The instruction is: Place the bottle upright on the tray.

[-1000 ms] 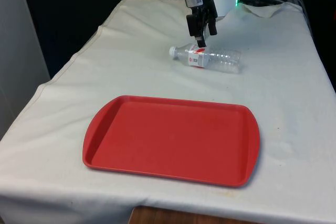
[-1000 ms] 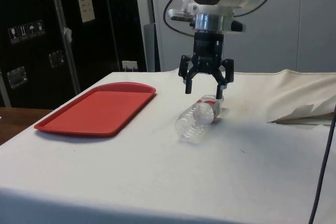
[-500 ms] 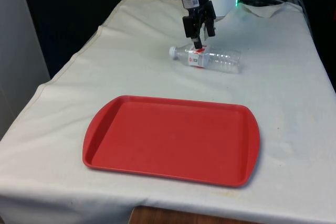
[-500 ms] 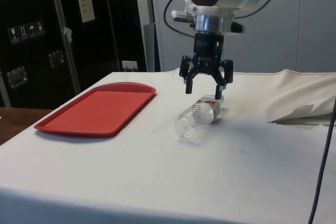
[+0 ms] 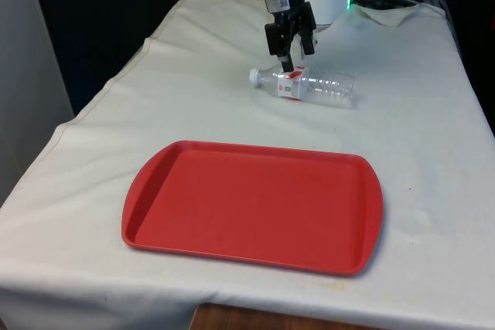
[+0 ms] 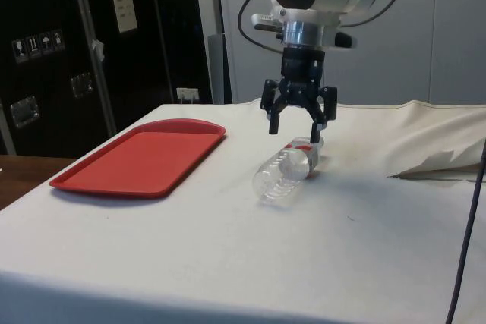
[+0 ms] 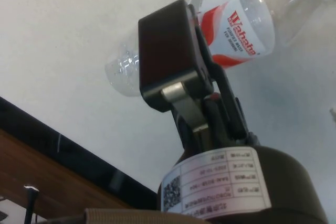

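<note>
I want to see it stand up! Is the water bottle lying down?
Yes, tipped over. The clear plastic bottle with a red-and-white label lies on its side on the white tablecloth.

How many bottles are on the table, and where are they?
1. The clear bottle lies on its side on the white cloth, beyond the red tray, just beneath the open tool. No other is seen.
</note>
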Robot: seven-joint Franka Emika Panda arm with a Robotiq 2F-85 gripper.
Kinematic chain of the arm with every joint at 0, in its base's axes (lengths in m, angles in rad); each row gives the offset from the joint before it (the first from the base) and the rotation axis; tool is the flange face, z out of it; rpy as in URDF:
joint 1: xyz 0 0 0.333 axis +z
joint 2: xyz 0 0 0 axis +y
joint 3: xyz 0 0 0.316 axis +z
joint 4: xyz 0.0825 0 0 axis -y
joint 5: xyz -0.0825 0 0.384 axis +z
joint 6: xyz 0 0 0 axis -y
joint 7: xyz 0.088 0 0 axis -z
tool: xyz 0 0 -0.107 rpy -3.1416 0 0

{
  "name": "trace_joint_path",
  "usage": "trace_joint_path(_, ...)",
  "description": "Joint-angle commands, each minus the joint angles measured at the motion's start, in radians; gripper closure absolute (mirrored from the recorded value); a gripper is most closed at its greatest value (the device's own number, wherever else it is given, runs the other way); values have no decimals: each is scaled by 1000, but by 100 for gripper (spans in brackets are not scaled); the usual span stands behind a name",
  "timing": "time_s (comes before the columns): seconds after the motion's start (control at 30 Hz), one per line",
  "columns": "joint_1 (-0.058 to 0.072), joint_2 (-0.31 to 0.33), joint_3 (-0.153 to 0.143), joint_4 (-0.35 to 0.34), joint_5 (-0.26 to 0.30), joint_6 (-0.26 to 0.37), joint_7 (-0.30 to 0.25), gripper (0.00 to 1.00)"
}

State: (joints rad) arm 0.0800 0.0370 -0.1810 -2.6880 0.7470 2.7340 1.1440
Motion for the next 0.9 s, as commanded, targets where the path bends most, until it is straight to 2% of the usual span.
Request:
trace_joint_path(0.0, 0, 0, 0, 0, 0, 0, 0, 0)
trace_joint_path(0.03, 0, -13, 2, -5, 23, 13, -11, 0)
trace_joint_path(0.27, 0, -26, 1, -24, 36, 28, -20, 0)
trace_joint_path(0.3, -1, -9, -2, -21, 13, 20, -3, 0)
trace_joint_path(0.33, -1, -32, -1, -32, 38, 31, -24, 0)
trace_joint_path(0.53, 0, -49, -7, -52, 44, 39, -34, 0)
trace_joint_path(0.6, 1, -49, -8, -55, 40, 39, -32, 0)
trace_joint_path(0.63, -1, -34, -10, -53, 16, 33, -15, 0)
trace_joint_path(0.67, 1, -49, -8, -55, 37, 39, -30, 0)
trace_joint_path(0.87, 0, -40, -10, -53, 23, 35, -21, 0)
